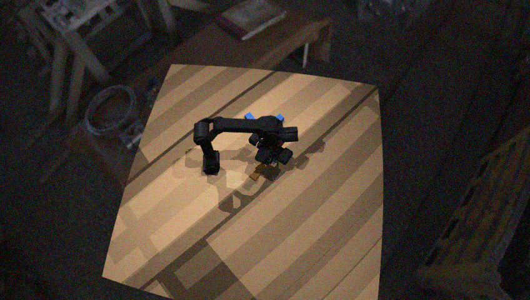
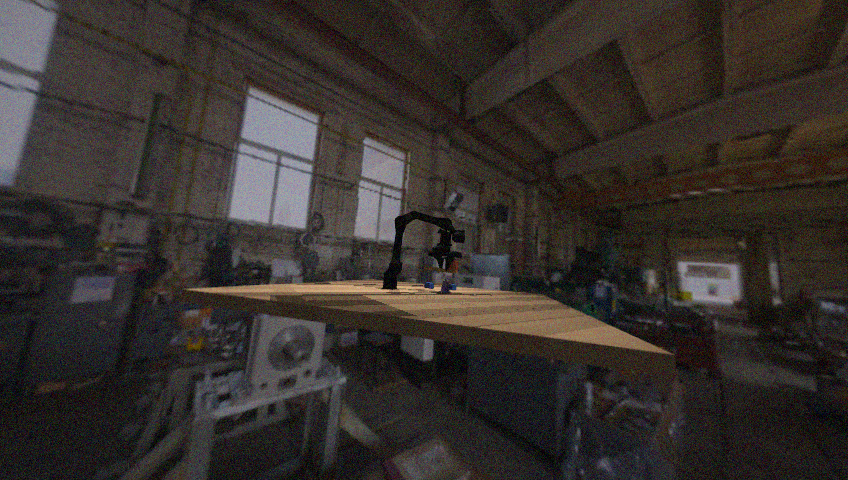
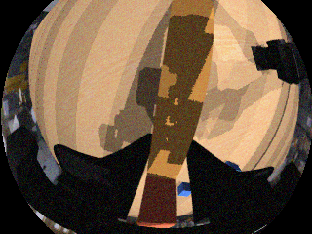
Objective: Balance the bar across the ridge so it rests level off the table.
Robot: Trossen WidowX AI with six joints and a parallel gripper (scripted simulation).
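Note:
My gripper is shut on the long orange bar, gripping it near its dark red end, and holds it above the wooden table. In the wrist view the bar runs from between the fingers up and away over the table top. The small purple ridge stands on the table just below the gripper. In the top view the gripper hides it. A small blue-purple piece shows right beside the bar's near end in the wrist view.
Two small blue blocks lie on the table behind the arm. The arm's base stands left of the gripper. The table's edges drop off to a dark workshop floor.

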